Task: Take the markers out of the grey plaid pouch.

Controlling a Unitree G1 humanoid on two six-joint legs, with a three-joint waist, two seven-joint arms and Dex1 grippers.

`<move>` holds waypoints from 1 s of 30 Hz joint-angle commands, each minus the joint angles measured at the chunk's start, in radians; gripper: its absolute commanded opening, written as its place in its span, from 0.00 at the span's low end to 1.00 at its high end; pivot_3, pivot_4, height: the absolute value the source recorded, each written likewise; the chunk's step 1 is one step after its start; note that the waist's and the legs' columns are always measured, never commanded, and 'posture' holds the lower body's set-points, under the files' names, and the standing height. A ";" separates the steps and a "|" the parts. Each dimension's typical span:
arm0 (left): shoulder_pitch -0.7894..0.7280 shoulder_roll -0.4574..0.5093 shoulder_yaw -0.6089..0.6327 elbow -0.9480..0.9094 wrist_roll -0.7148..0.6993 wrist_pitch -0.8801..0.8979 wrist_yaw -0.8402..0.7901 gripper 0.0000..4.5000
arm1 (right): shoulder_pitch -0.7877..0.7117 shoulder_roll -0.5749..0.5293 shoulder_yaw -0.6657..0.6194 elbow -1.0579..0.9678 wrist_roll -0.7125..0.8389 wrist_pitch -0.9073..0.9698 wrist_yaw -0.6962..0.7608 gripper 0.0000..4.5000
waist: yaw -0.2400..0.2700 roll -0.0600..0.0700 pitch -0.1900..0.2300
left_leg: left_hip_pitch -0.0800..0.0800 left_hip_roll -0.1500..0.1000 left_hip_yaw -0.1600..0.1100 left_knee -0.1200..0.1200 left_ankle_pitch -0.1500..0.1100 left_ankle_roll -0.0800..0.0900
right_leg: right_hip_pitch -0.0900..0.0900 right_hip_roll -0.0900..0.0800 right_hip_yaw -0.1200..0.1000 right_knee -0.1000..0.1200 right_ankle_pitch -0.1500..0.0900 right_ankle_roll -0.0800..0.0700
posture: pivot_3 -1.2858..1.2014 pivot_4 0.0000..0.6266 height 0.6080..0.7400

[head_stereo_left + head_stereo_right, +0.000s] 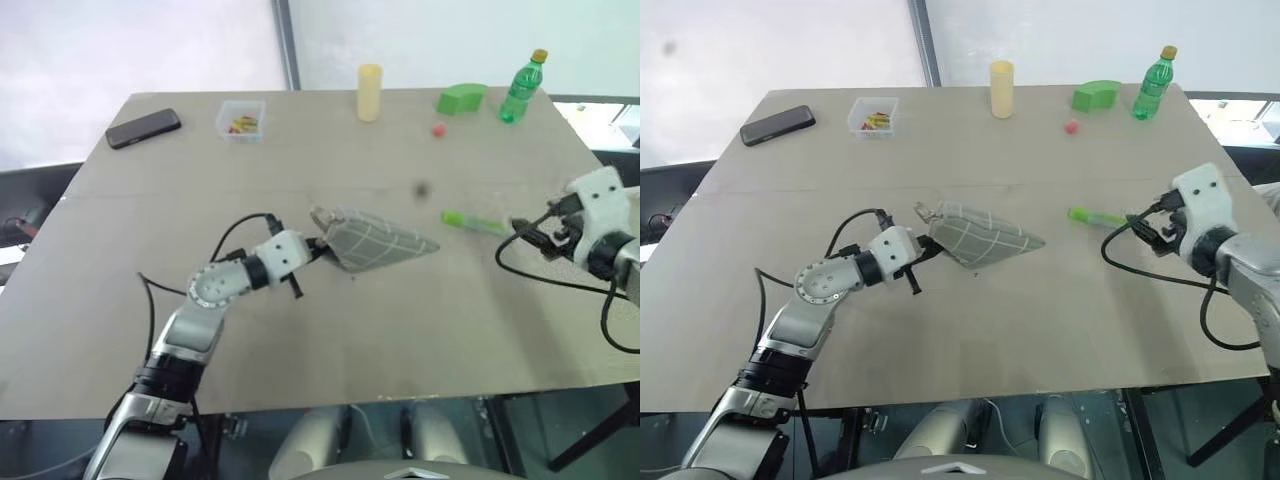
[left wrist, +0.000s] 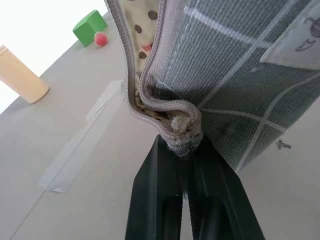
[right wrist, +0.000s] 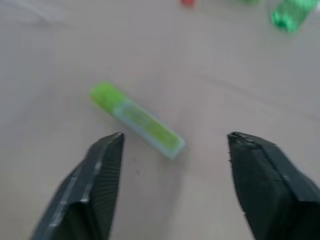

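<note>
Left pincer point(image 2: 186, 150) clamps the grey plaid pouch point(image 1: 375, 240) corner; right pincer point(image 3: 175, 150) gapes empty by the marker point(image 1: 473, 222). Phone point(image 1: 143, 128), tub point(image 1: 241, 119), bottle point(image 1: 521, 88) sit far back on the worktop point(image 1: 400, 330). Left wrist view exposes dotted lining point(image 2: 142, 25).

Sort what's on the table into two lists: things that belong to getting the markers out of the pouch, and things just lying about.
Belongs to the job:
- grey plaid pouch, pinched at one end by the left gripper
- green marker, lying on the table before the open right gripper

Just lying about:
- black phone
- small clear box
- cream cylinder
- green block
- green bottle
- small red ball
</note>
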 commanded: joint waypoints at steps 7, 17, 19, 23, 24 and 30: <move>-0.172 -0.059 0.040 -0.018 -0.018 -0.108 0.041 0.00 | -0.294 -0.020 -0.171 -0.325 0.587 0.207 -0.203 0.98 | 0.001 -0.003 0.000 | 0.000 0.002 -0.002 0.001 -0.002 -0.003 | 0.000 -0.001 -0.002 0.000 0.000 0.000 | 0.52 0.24 1.00; -0.130 -0.078 0.008 -0.027 -0.031 -0.138 0.015 0.00 | -0.136 0.048 0.120 -0.403 0.508 0.182 -0.245 0.98 | -0.008 -0.003 0.000 | -0.002 0.001 0.000 -0.001 0.003 -0.003 | -0.002 -0.001 -0.001 -0.002 0.000 0.000 | 0.52 0.24 1.00; -0.112 -0.087 0.004 -0.041 -0.031 -0.129 0.018 0.00 | -0.098 0.100 0.143 -0.360 0.480 0.152 -0.248 0.98 | -0.008 -0.004 0.000 | -0.006 0.001 0.000 0.001 0.003 -0.004 | -0.005 -0.001 -0.001 -0.001 0.000 0.000 | 0.52 0.24 1.00; -0.085 -0.093 -0.005 -0.066 -0.028 -0.119 0.015 0.00 | -0.065 0.149 0.178 -0.305 0.410 0.121 -0.228 0.72 | -0.005 -0.004 0.000 | -0.007 -0.001 0.000 0.004 0.001 -0.001 | -0.005 0.000 -0.002 0.001 0.001 0.002 | 0.52 0.24 1.00; -0.079 -0.092 -0.008 -0.072 -0.028 -0.117 0.012 0.00 | -0.063 0.170 0.173 -0.287 0.417 0.120 -0.235 0.72 | -0.005 -0.004 0.000 | -0.006 -0.001 0.000 0.004 0.001 0.001 | -0.005 0.000 -0.002 0.001 0.002 0.002 | 0.52 0.24 1.00; -0.074 -0.090 -0.006 -0.079 -0.031 -0.101 0.009 0.00 | -0.073 0.235 0.167 -0.238 0.454 0.154 -0.250 0.72 | -0.007 -0.004 0.000 | -0.004 0.000 -0.001 0.004 0.001 0.001 | -0.003 0.002 -0.001 0.001 0.002 0.002 | 0.52 0.24 1.00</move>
